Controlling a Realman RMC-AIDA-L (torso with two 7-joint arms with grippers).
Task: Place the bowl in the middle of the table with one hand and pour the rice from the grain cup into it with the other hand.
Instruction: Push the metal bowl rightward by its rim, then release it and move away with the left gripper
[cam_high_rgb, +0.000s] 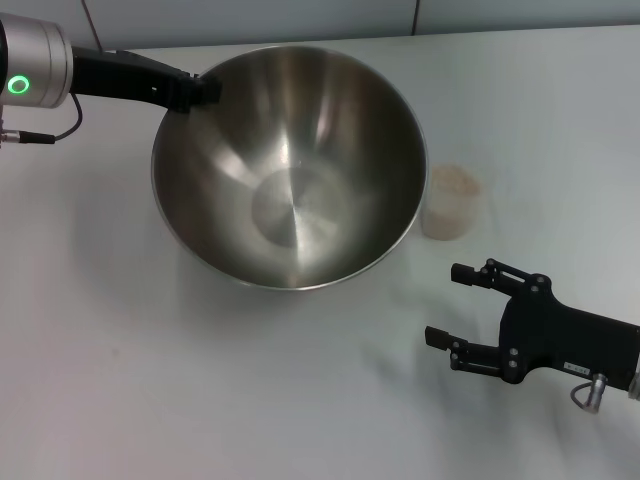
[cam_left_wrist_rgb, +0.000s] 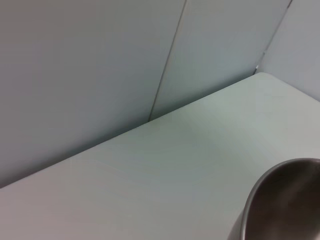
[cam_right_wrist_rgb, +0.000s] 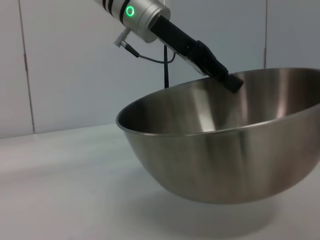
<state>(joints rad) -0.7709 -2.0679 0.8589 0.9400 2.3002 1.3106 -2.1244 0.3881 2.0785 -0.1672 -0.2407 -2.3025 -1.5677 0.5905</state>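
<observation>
The white matte worktop (cam_high_rgb: 150, 380) runs back to a pale panelled wall (cam_left_wrist_rgb: 90, 65) at its far edge. The steel bowl (cam_high_rgb: 290, 170) sits tilted near the middle, toward the far edge; the left gripper (cam_high_rgb: 195, 92) pinches its far-left rim. The grain cup (cam_high_rgb: 450, 202), holding rice (cam_high_rgb: 453, 181), stands just beside the bowl's right. The right gripper (cam_high_rgb: 452, 305) hovers spread wide, holding nothing, near the right-hand near corner.

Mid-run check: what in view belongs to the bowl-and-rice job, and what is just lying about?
Job:
bowl, tilted, left gripper at its rim
grain cup holding rice, beside the bowl
right gripper, open, short of the cup
table

Lying about:
nothing else on the table; only the wall panels behind
</observation>
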